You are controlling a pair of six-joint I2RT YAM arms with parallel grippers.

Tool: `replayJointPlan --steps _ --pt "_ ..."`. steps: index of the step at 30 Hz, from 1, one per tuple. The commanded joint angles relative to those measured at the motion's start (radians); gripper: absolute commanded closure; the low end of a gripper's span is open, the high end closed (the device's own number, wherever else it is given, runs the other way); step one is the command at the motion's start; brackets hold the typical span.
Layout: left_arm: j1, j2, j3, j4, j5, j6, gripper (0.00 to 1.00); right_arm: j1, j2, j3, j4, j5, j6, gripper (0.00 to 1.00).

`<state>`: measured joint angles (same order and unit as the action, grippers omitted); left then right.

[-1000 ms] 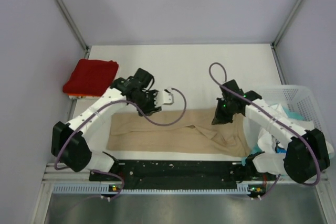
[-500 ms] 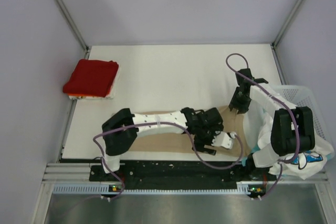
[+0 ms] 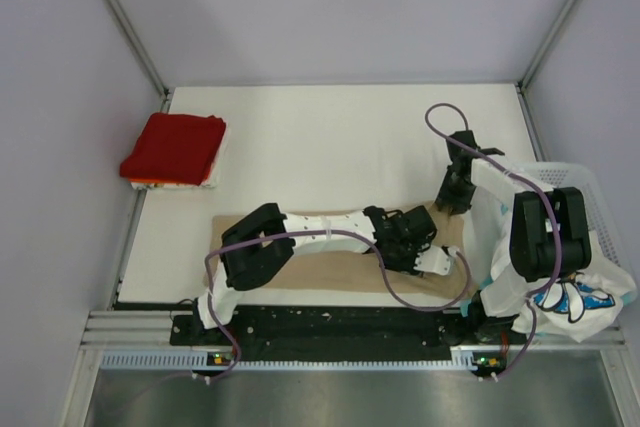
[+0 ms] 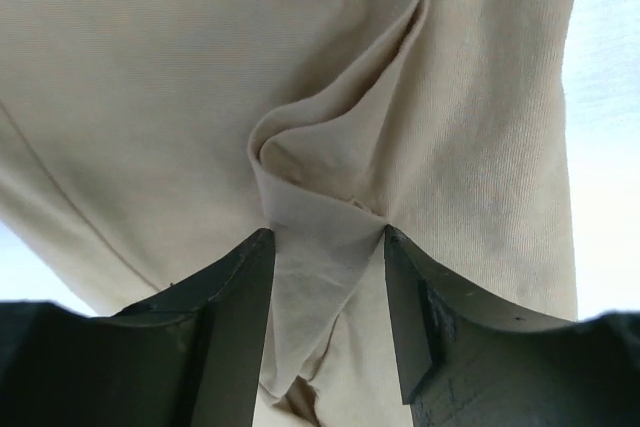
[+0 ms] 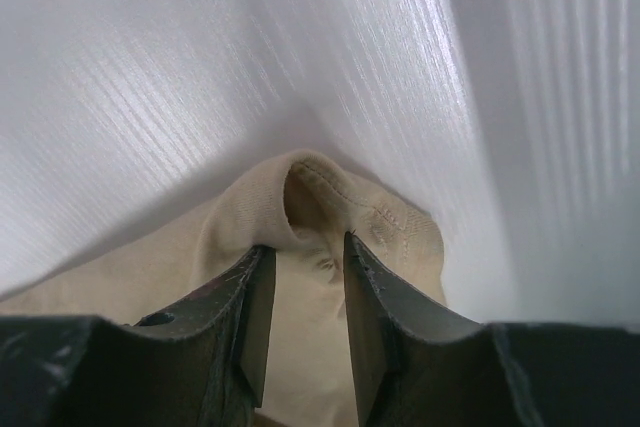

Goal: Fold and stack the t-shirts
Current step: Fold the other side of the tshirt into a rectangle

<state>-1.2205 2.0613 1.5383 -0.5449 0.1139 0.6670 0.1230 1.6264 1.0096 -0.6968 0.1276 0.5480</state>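
Observation:
A plain tan t-shirt (image 3: pixel 300 272) lies flattened along the table's near edge. My left arm reaches across it to its right part. There my left gripper (image 3: pixel 425 250) is closing on a raised fold of the tan cloth (image 4: pixel 150 77), which sits between the jaws (image 4: pixel 325 237). My right gripper (image 3: pixel 449 201) is at the shirt's far right corner. It is partly open around a stitched edge of the tan cloth (image 5: pixel 400 227), which sits between its narrow jaws (image 5: pixel 307 247). A folded red t-shirt (image 3: pixel 173 145) lies at the far left on a thin orange and white stack (image 3: pixel 150 182).
A white mesh basket (image 3: pixel 560 179) stands at the right edge, behind my right arm. A white and teal printed shirt (image 3: pixel 578 297) hangs over its near side. The enclosure walls rise at the left, back and right. A black rail (image 3: pixel 330 322) runs along the front.
My left arm has swung from the shirt's left part across to its right end. My right gripper has drawn back to the far right corner, and the shirt's right end now lies flatter.

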Motion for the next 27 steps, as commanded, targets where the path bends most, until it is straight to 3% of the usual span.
replayJointPlan --steps 1,3,4,5,6,7,17,23,27 --pt "-0.01 0.017 0.034 -0.007 0.001 0.036 0.47 -0.011 0.012 0.003 0.039 0.018 -0.016 0.67" --pt "-0.013 0.023 0.048 -0.015 0.02 0.031 0.51 -0.014 0.023 0.004 0.042 0.012 -0.014 0.68" --pt "-0.016 0.029 0.055 -0.018 0.015 0.026 0.6 -0.016 0.029 0.004 0.043 0.009 -0.016 0.68" --pt "-0.02 0.036 0.066 -0.023 -0.006 0.022 0.69 -0.017 0.032 0.004 0.043 0.009 -0.014 0.68" --pt "-0.022 0.045 0.078 -0.035 -0.017 0.016 0.88 -0.017 0.032 0.003 0.045 0.012 -0.011 0.68" --pt "-0.022 0.045 0.086 -0.047 -0.019 0.008 1.0 -0.019 0.032 0.004 0.045 0.012 -0.011 0.68" --pt "-0.017 -0.064 0.039 -0.141 0.015 0.023 1.0 -0.034 0.055 0.003 0.052 0.032 -0.002 0.69" --pt "-0.007 -0.079 0.02 -0.22 0.133 0.052 0.85 -0.034 0.055 0.007 0.052 0.038 -0.005 0.69" --pt "-0.007 -0.078 0.019 -0.266 0.202 0.083 0.83 -0.033 0.052 0.007 0.051 0.046 -0.008 0.69"
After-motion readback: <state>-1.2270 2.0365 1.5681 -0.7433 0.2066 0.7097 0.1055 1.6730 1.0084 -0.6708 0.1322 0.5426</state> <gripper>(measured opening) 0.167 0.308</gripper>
